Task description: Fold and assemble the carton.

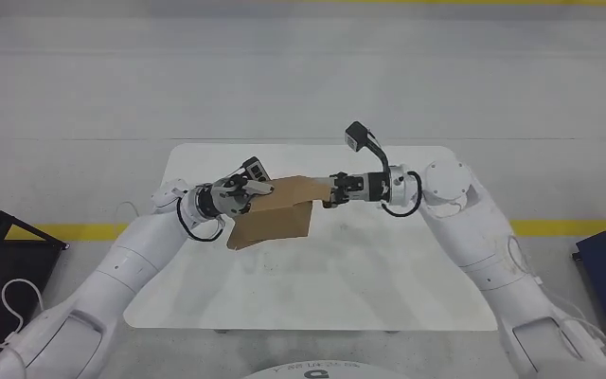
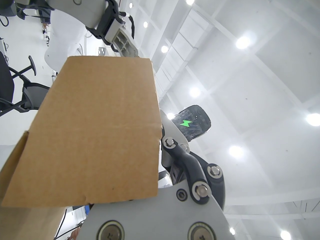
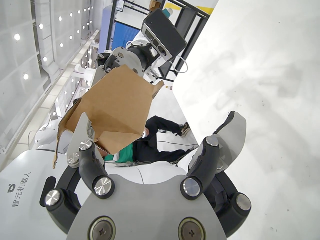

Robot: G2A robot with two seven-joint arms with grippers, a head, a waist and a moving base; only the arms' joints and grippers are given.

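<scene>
- Left gripper (image 1: 248, 187): clamped narrow on the carton (image 1: 282, 210), at the end nearest it. One finger (image 2: 173, 128) lies along the edge of the broad brown panel. The other is hidden behind the cardboard.
- Carton, seen from the left wrist (image 2: 95, 131): a flat, plain brown panel runs away from the gripper. A side wall folds down along one long edge.
- Far edge of that panel: a finger of the right gripper (image 2: 123, 46) touches it.
- Right gripper (image 1: 331, 192): spread wide and gripping nothing. One finger (image 3: 79, 131) sits against the open end of the carton (image 3: 120, 106). The other finger (image 3: 231, 123) stands well apart from the cardboard.
- Just beside the touching finger: a loose flap (image 3: 58, 136) with a ragged edge hangs off the carton's open end.
- Beyond that end, the carton narrows to the corner where the left gripper holds it.
- Carton overall: partly formed, strung between the two grippers and held up off the bench (image 1: 379, 275). The left gripper is on one end, the right gripper at the other.
- Bench: a white top lying below both grippers and the carton.
</scene>
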